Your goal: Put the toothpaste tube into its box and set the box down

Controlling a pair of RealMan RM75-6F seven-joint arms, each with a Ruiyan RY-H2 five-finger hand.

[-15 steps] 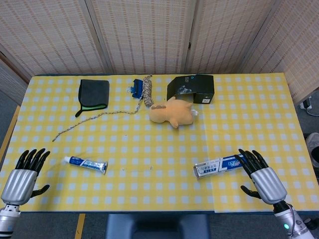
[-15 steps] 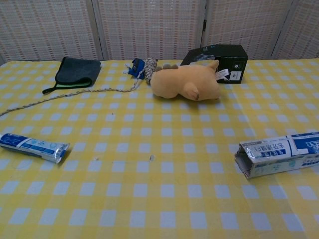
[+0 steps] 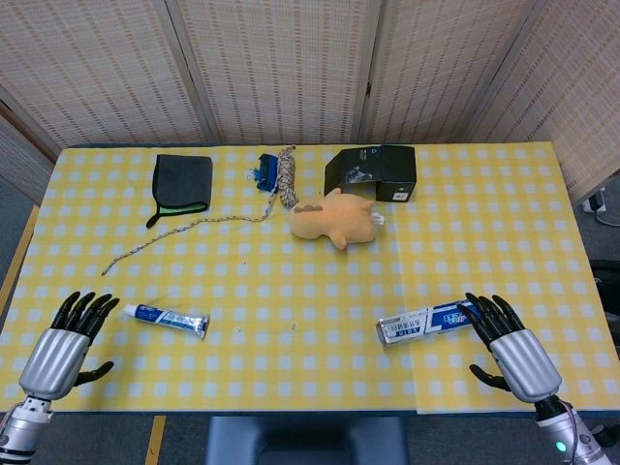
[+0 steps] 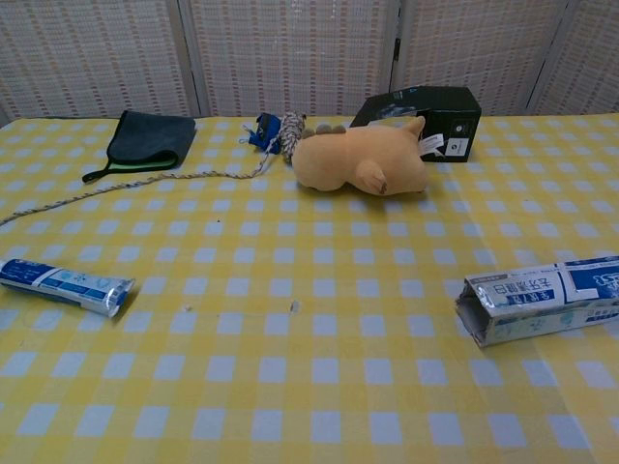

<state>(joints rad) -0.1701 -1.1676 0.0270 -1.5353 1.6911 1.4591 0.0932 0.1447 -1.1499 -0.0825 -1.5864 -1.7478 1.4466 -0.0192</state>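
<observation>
Left hand (image 3: 66, 341), fingers spread and empty, lies just beside the toothpaste tube (image 3: 167, 319); right hand (image 3: 511, 342), also spread, hovers near the box (image 3: 426, 324) on the tabletop (image 3: 310, 262).

One tube (image 3: 166, 318), two boxes (image 3: 427, 323) (image 3: 371, 172), one plush (image 3: 332, 219), one cloth (image 3: 181, 181), one rope (image 3: 208, 224).

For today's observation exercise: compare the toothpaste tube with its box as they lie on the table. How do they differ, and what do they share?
The toothpaste tube lies near the left hand; the toothpaste box lies at the right hand. The tube is flat and slimmer; the box is a bulkier rectangular carton. The tube's crimped end points toward the table's middle; the box shows an open end there. Both are blue and white, lying flat, neither gripped.
</observation>
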